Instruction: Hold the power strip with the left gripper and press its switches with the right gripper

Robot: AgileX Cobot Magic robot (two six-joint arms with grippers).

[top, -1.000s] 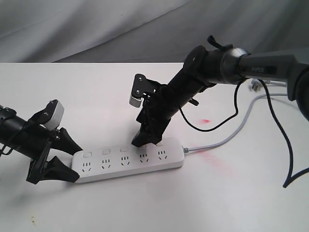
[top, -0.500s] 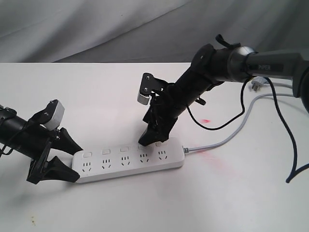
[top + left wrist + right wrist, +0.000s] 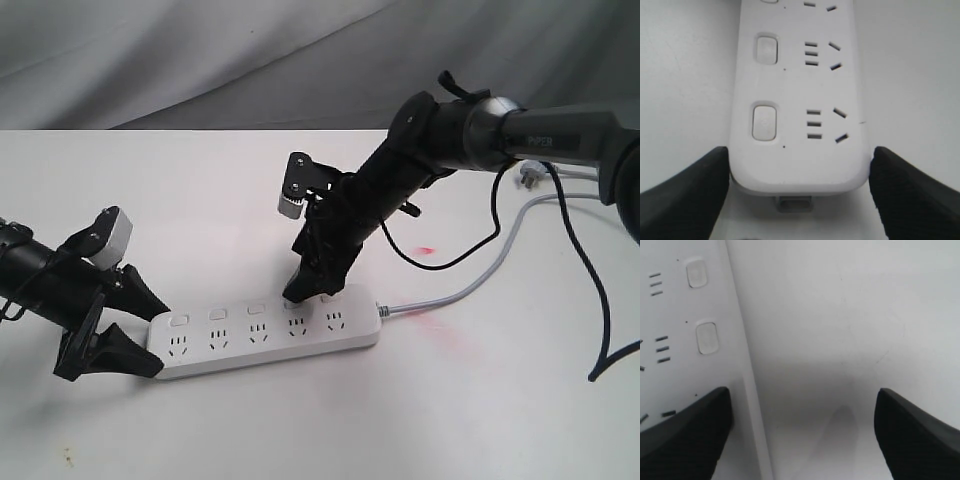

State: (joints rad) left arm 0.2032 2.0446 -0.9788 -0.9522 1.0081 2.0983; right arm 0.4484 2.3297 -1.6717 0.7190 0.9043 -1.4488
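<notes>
The white power strip (image 3: 265, 335) lies flat on the table, its five sockets in a row. My left gripper (image 3: 158, 338) straddles the strip's left end. In the left wrist view this gripper (image 3: 800, 197) has both black fingers pressed against the strip (image 3: 800, 100) on its two sides. My right gripper (image 3: 312, 288) comes down from above onto the row of switches (image 3: 256, 308), with one fingertip at the fourth switch. In the right wrist view its fingers (image 3: 685, 435) stand wide apart: one over the strip (image 3: 685, 315) past two switches (image 3: 706, 337), the other over bare table.
The grey cord (image 3: 470, 290) runs from the strip's right end to a grey plug (image 3: 527, 178) at the far right. A black cable (image 3: 450, 262) loops under the right arm. A red light spot (image 3: 427, 250) shows on the table. Grey cloth hangs behind.
The right arm swung slightly right and its gripper tip shifted a little along the switch row, then came back part of the way. The left gripper and the strip have not moved.
</notes>
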